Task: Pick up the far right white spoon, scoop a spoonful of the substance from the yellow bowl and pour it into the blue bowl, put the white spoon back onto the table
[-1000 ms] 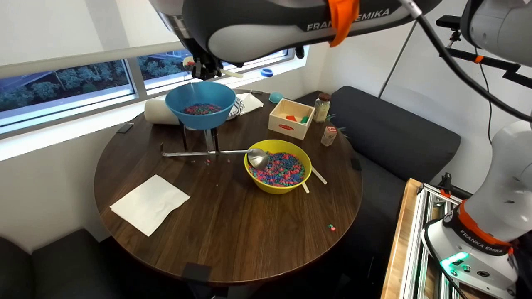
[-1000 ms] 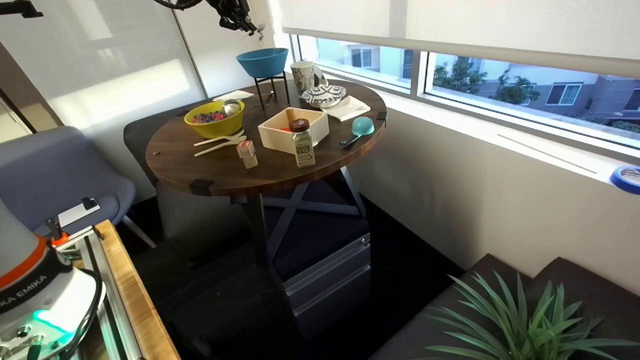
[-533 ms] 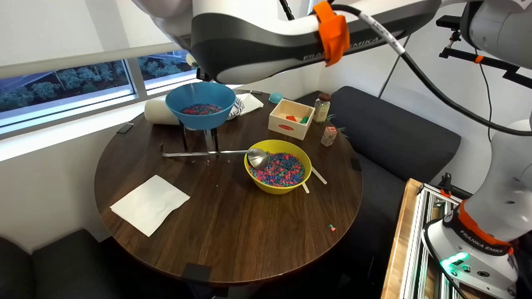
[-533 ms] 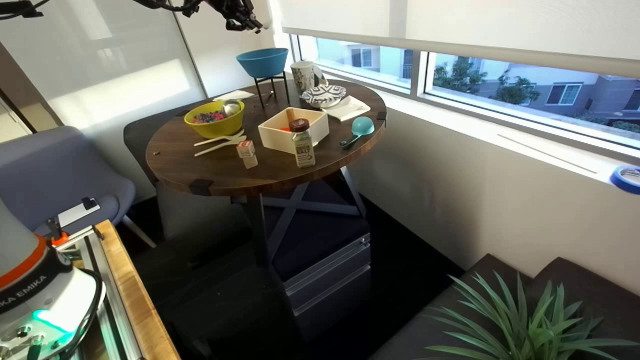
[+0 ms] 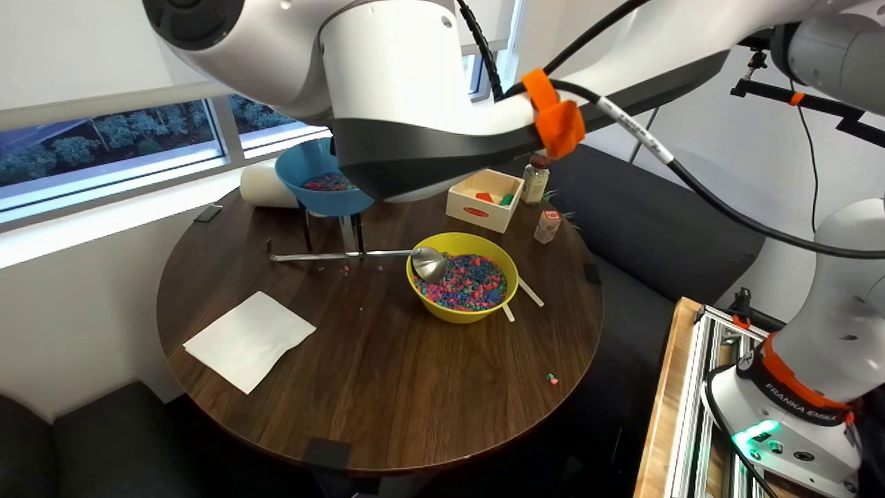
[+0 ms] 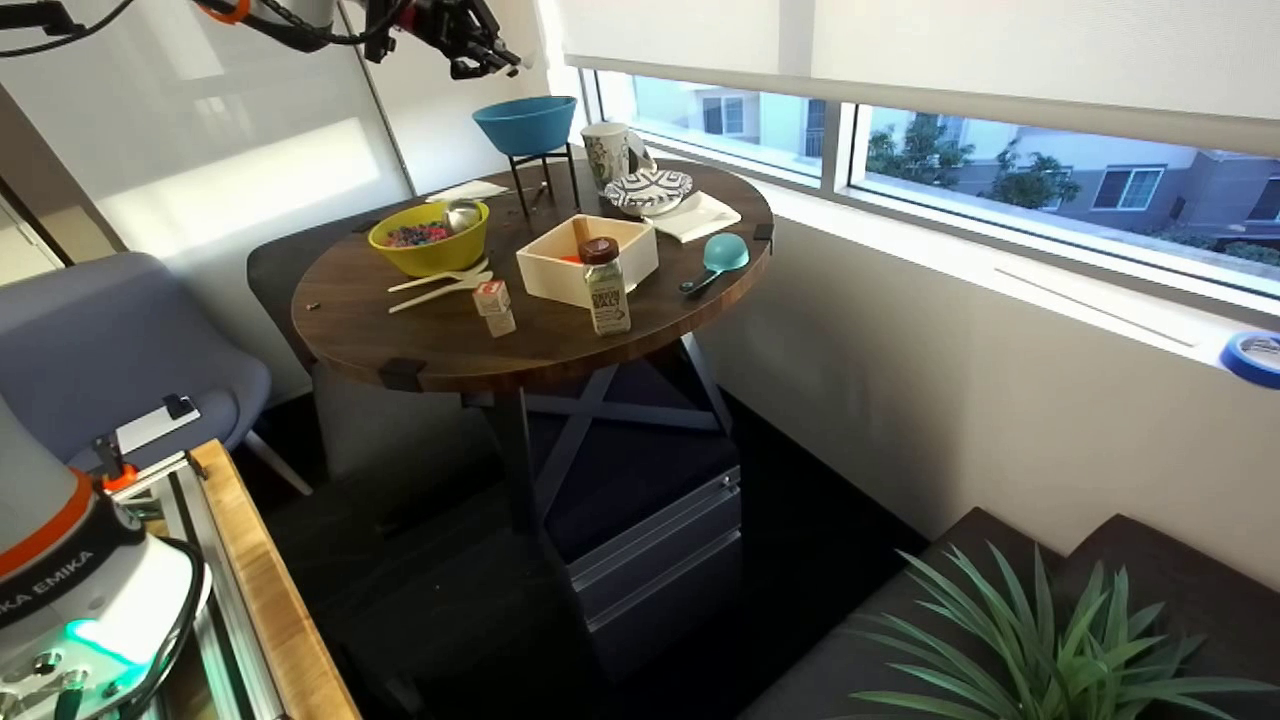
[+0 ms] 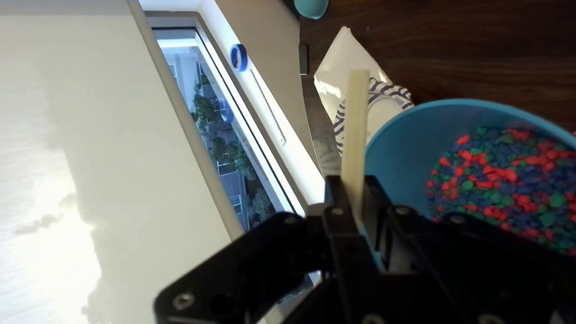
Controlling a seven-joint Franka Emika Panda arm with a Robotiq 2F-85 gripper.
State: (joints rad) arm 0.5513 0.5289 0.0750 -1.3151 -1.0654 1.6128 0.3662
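My gripper (image 7: 353, 192) is shut on the white spoon (image 7: 356, 121); its pale handle sticks out past the fingertips in the wrist view. An exterior view shows the gripper (image 6: 514, 68) above the blue bowl (image 6: 525, 127), with a bit of the spoon (image 6: 529, 62) beyond it, small and faint. The blue bowl stands raised on a dark stand and holds a heap of the multicoloured substance (image 7: 499, 180). On the table (image 5: 380, 387), the yellow bowl (image 5: 456, 317) holds more of the substance (image 5: 470, 285). My arm hides the gripper in an exterior view.
A metal ladle (image 5: 430, 265) leans in the yellow bowl, its handle passing the stand. Pale utensils (image 6: 430, 297) lie beside that bowl. A wooden box (image 6: 552, 275), salt jar (image 6: 606, 295), stacked cubes (image 6: 494, 305), teal measuring cup (image 6: 726, 252), cup (image 6: 604, 155) and napkin (image 5: 250, 340) surround them.
My forearm has dropped across an exterior view, now covering part of the blue bowl. The spoon has turned in the air above that bowl; pieces seen below it a second ago no longer show.
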